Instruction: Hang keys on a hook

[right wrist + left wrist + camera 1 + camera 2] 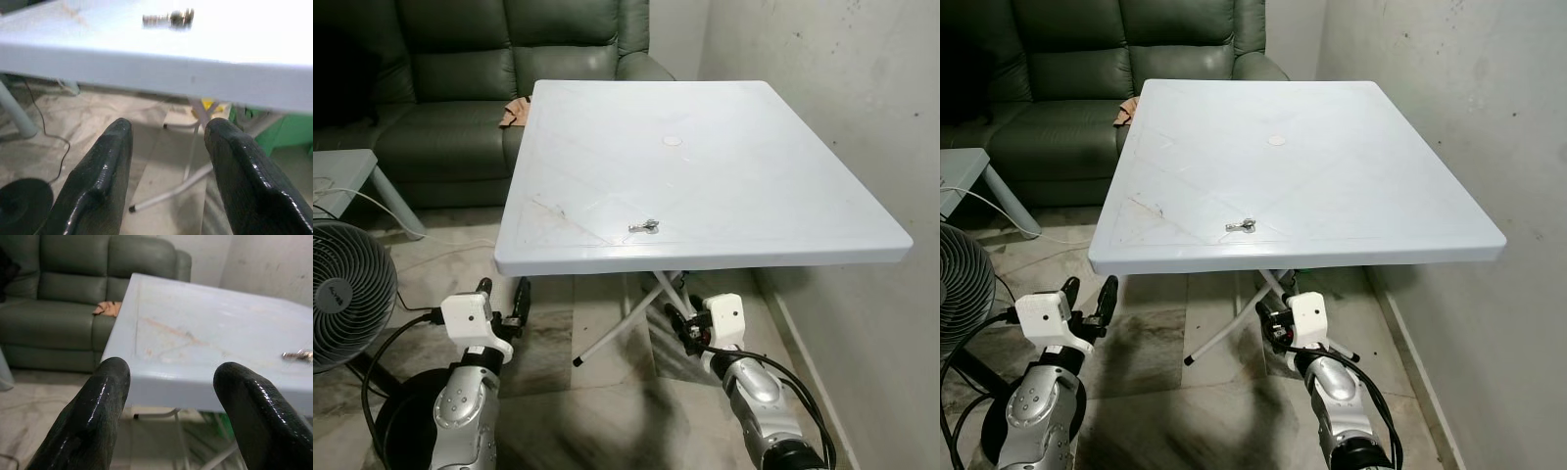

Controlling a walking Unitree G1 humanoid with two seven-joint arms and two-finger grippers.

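The keys [644, 226] are lying flat on the white bench [754, 147], close to its near edge and roughly midway along that edge. In the right wrist view the keys [168, 18] are appearing as a small blurred metal cluster just past the bench edge; in the left wrist view they [298, 355] are showing far off to one side on the bench top. Nothing is touching them.

The right gripper [685, 328] is hanging below the bench's near edge, slightly to the right of the keys and in front of the folding bench legs [636, 318]. Its jaws are standing apart with a clear gap between the two black fingers [98, 181], and they are holding nothing.

The left gripper [504, 304] is held in front of the bench's near left corner, well apart from the keys. Its jaws are also standing wide apart, fingers [93, 416] pointing toward the bench edge, and they are gripping nothing.

A small round disc [673, 140] is sitting near the centre of the bench top. A green sofa [460, 88] is standing behind the bench, with a tan object [514, 113] resting on its seat beside the bench's far left corner. A grey fan [342, 294] is standing on the floor at the robot's left, near a pale side table [347, 171]. A wall [842, 88] is running along the bench's right side.
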